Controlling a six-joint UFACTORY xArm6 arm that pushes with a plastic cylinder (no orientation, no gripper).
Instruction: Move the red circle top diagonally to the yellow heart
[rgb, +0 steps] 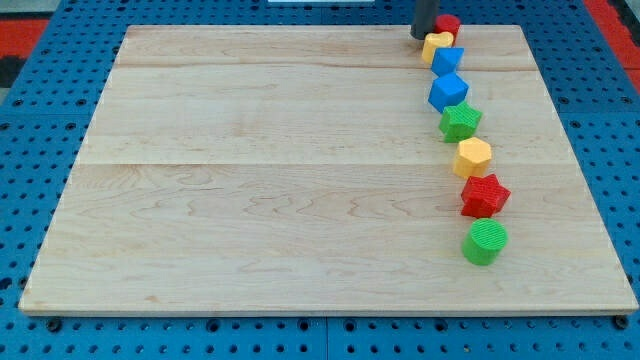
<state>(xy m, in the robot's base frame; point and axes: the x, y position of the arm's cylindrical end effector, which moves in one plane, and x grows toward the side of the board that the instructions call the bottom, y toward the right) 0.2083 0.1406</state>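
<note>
The red circle (448, 24) sits at the board's top edge, right of centre. The yellow heart (437, 45) lies just below and slightly left of it, touching it. My tip (419, 36) is at the view's top, just left of the red circle and just above-left of the yellow heart, close to both. The rod rises out of the view's top.
Below the heart a line of blocks runs down the right side: a blue block (448, 62), a blue cube (448, 91), a green star (461, 121), a yellow hexagon (473, 157), a red star (485, 195), a green cylinder (486, 242). The wooden board (250, 180) lies on a blue pegboard.
</note>
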